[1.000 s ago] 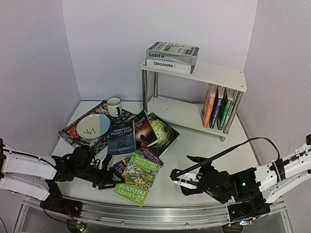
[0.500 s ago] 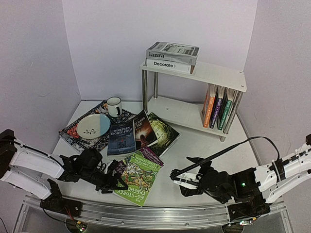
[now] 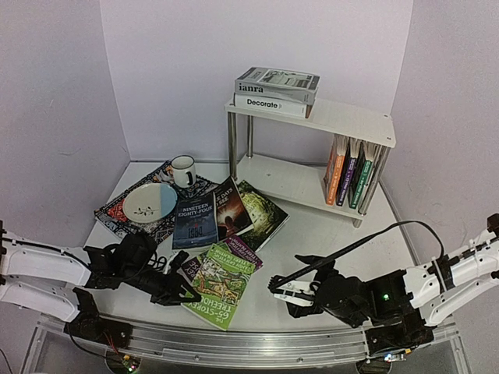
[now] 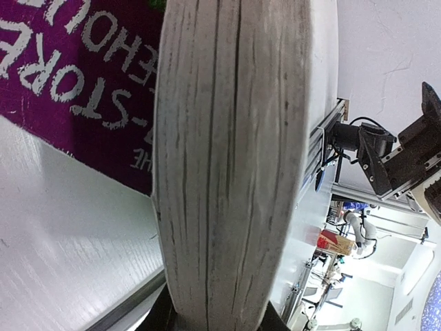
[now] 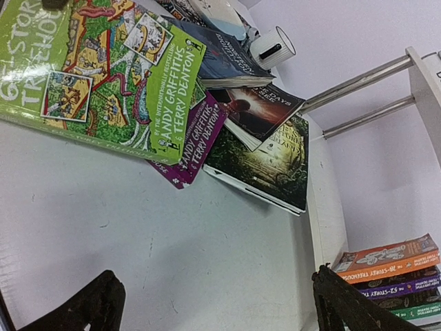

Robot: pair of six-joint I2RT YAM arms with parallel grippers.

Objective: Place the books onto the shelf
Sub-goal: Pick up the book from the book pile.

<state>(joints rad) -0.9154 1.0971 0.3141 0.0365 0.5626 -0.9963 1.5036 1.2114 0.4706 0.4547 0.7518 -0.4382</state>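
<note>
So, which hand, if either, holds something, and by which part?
The left hand grips the green cartoon-covered Treehouse paperback by its page edge; the right hand, open, holds nothing.

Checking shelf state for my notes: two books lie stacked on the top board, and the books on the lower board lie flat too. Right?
Not quite. The top view shows the lower-board books standing upright at the shelf's right end. The two stacked books on top are right.
</note>
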